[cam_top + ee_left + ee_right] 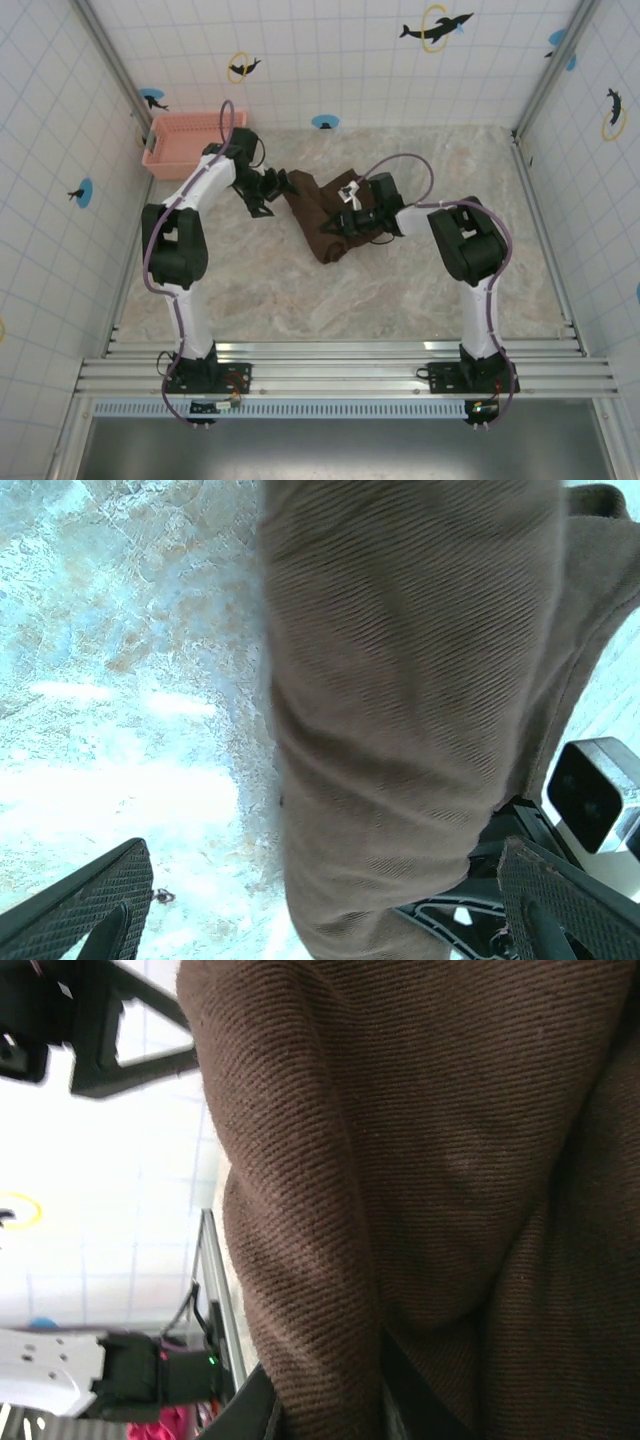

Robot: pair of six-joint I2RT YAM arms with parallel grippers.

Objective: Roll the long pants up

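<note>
Marbled table (300, 300), bunched long pants (322, 222) between left hand (266, 197) and right hand (363, 222)

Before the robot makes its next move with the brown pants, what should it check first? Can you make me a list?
1. Left gripper let go: ok. Its fingers stand wide apart at one end of the long pants.
2. Right gripper holding: ok. Cloth looks pinched between its fingers.
3. Roll finished and tight: cannot tell. The pants sit bunched in a thick bundle, but its ends are hard to make out.
4. Pink basket out of the way: ok. It stands apart from the pants, in the far left corner.
5. Pants safely on the table: ok. They lie well inside its edges.
</note>
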